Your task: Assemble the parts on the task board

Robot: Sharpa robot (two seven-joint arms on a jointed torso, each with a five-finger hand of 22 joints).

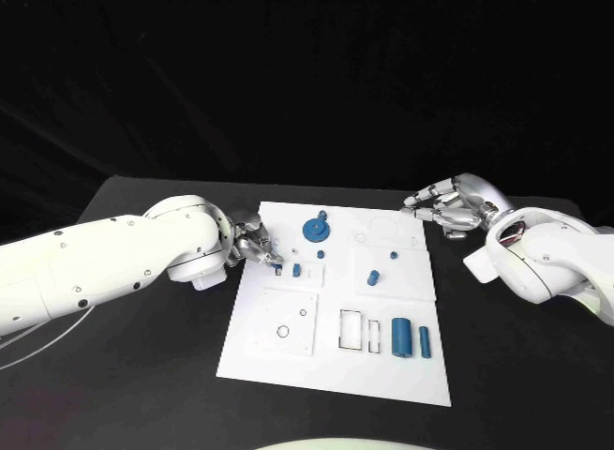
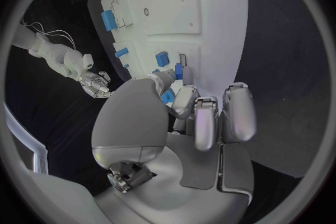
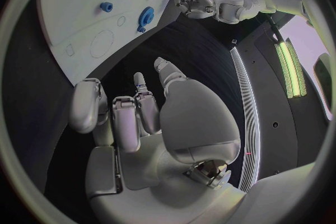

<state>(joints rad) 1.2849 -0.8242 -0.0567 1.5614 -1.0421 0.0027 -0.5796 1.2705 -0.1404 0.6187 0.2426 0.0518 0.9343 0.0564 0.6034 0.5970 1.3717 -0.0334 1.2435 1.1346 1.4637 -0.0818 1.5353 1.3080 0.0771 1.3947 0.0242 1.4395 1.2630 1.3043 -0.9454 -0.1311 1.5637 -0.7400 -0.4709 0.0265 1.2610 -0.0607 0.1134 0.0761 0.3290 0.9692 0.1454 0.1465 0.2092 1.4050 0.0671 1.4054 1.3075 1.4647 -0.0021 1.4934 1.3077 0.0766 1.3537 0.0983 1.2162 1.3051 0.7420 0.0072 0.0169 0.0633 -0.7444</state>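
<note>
Desk (image 1: pixel 144 375): black, carrying the white task board (image 1: pixel 388 375) at its middle.
Task board: long white plate with printed outlines and shallow recesses; several blue parts lie or stand on it.
Blue gear (image 1: pixel 316 229): round toothed part on the far portion of the board, between the two hands and nearer the left one.
Small blue parts: one small piece (image 1: pixel 297 270) just beside the left hand, a tiny peg (image 1: pixel 321 253) below the gear, and an oblong piece (image 1: pixel 373 277) near the board's middle.
Blue cylinder (image 1: pixel 401 337): lies in the near right portion of the board, with a slimmer blue bar (image 1: pixel 425 341) just beside it.
Left hand (image 1: pixel 254 240): at the board's left edge, over the area near the small piece. In the left wrist view the fingers (image 2: pixel 208 123) are curled forward over the board, and a thumb tip lies close to a small blue part (image 2: pixel 178 71). Whether the part is pinched cannot be told.
Right hand (image 1: pixel 449 206): over the bare desk beyond the board's far right corner, apart from the board. Its fingers (image 3: pixel 126 117) are curled inward with nothing in them.
</note>
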